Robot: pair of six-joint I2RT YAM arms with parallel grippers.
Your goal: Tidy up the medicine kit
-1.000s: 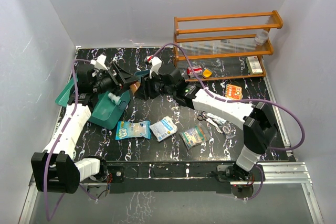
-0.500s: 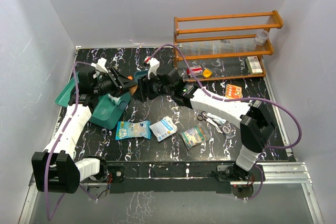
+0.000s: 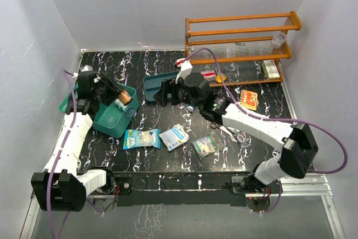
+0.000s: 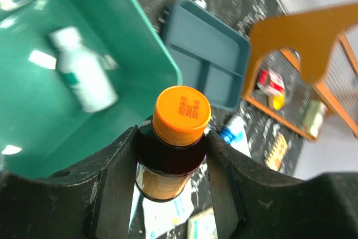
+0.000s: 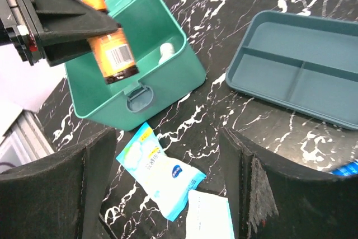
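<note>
left wrist: jaws clamp orange-capped bottle [image 4: 174, 146].

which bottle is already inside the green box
The white bottle lying in the green box; the brown bottle with the orange cap is held by the left gripper.

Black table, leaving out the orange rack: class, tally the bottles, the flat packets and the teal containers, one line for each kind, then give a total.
Bottles: 3 (orange-capped bottle, white bottle, blue-and-white bottle)
Flat packets: 4 (blue packet, white-blue packet, green packet, orange packet)
Teal containers: 2 (medicine kit, divided tray)
Total: 9
</note>
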